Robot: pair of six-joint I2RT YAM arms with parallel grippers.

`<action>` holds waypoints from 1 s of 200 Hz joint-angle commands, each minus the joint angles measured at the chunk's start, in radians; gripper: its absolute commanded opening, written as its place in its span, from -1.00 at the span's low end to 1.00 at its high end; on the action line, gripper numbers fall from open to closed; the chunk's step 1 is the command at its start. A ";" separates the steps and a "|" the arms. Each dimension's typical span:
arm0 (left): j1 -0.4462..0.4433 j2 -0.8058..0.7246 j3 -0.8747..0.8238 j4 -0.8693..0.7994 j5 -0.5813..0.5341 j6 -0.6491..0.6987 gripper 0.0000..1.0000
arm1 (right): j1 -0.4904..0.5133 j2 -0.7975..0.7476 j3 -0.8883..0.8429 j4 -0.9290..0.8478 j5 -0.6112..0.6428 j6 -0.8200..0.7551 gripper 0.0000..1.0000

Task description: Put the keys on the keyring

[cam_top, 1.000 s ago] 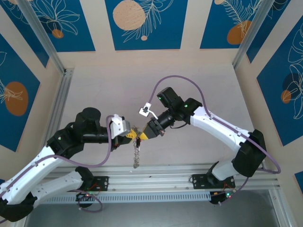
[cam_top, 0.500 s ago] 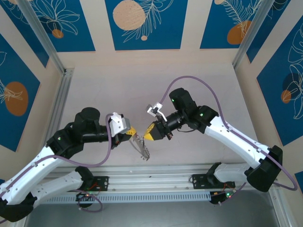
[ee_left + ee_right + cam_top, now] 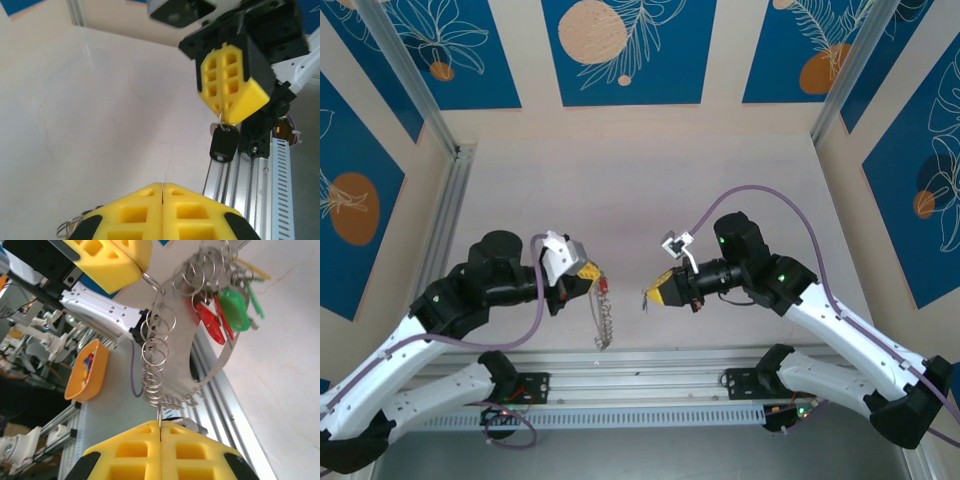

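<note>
Overhead – I am watching the left gripper point(image 3: 592, 276) clamping the keyring point(image 3: 605, 320), which is dangling; the right gripper point(image 3: 656, 292), well apart, is pinching a black key point(image 3: 647, 297).
Left wrist – that key is hanging under closed right fingers.
Right wrist – red key point(image 3: 210, 322) and green key point(image 3: 234, 307) are hanging on the hoop.

keyring point(image 3: 218, 367) top beyond right-wrist view's upper edge
</note>
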 commanded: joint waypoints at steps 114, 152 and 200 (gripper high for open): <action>0.000 0.099 -0.044 -0.125 -0.192 -0.222 -1.00 | -0.070 0.060 -0.375 0.164 0.392 0.274 -1.00; 0.001 0.158 -0.039 -0.090 -0.180 -0.227 -1.00 | -0.130 0.127 -0.488 0.324 0.295 0.323 -1.00; 0.003 0.344 0.004 -0.004 -0.193 -0.218 -1.00 | -0.164 0.101 -0.539 0.343 0.299 0.336 -1.00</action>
